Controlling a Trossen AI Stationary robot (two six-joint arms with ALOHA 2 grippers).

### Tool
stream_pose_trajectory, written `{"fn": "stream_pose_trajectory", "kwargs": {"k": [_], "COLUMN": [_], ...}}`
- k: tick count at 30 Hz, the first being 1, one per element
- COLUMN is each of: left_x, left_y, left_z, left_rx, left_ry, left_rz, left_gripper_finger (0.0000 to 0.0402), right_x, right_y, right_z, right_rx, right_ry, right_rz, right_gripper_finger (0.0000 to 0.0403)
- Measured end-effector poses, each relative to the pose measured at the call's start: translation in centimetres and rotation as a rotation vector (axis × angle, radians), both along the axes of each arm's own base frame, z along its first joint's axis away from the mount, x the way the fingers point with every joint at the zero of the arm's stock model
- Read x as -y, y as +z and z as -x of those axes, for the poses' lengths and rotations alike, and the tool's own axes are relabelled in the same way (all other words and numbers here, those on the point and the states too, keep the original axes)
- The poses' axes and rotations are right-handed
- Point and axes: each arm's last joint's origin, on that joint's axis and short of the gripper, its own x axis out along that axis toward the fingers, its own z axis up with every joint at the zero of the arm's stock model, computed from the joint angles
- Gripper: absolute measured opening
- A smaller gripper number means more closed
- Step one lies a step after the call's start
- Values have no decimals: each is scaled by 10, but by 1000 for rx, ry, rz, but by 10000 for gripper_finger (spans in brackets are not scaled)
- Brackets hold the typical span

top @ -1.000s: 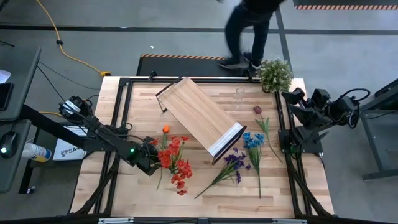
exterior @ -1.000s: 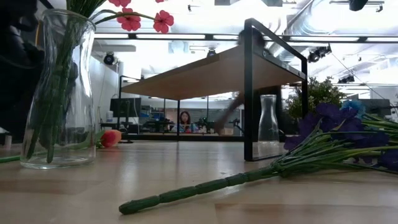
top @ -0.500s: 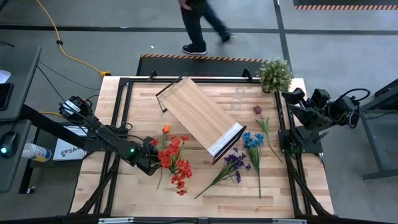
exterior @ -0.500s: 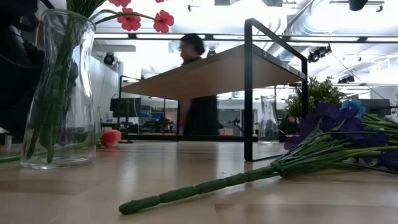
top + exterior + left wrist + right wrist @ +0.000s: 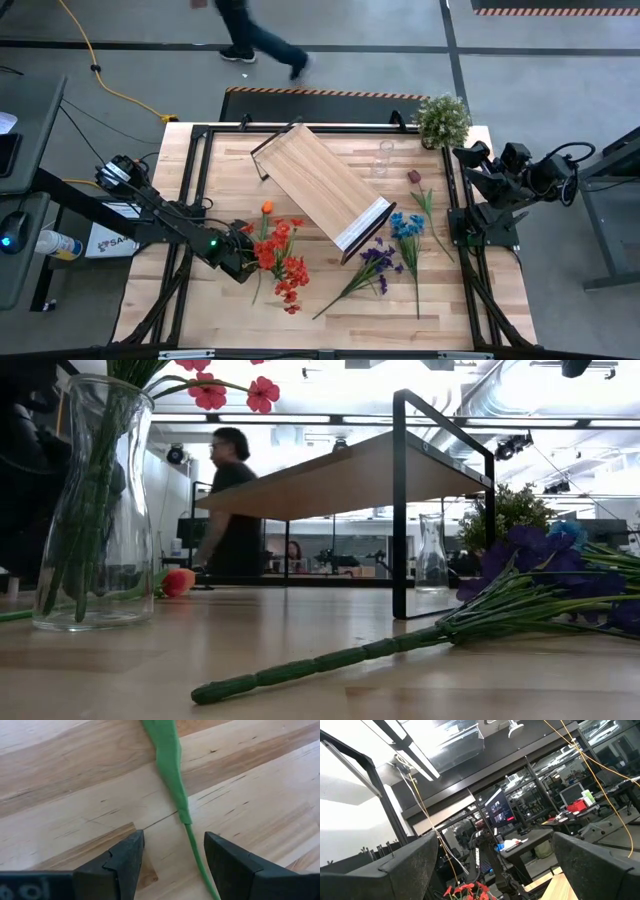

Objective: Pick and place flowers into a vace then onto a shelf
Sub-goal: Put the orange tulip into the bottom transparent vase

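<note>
1. Left gripper: fingers spread over a green stalk, nothing pinched; the bloom is cut off.
2. Red flowers stand in the vase.
3. Right gripper: parked, fingers spread, empty.
4. Shelf lies mid-table.

A grey floor with a yellow cable surrounds the plank table. A person walks past; desks, monitors and ceiling lights fill the room.
</note>
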Motion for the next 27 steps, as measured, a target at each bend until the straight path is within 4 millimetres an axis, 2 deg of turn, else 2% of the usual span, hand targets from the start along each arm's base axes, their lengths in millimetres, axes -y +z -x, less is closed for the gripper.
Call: {"fn": "stream_pose_trajectory", "kwargs": {"k": [23,27], "left_x": [-1,-2], "left_y": [-4,-5], "left_z": [4,5], "left_rx": [-65,-95], "left_ry": [44,43], "left_rz": [20,29], "left_gripper_finger": [245,233], "right_x": [0,0], "right_y": [0,0], "right_z": [0,0], "right_rx": [1,1], "right_ry": [1,1], "right_rz": [-3,-4], "right_gripper_finger": [381,381]}}
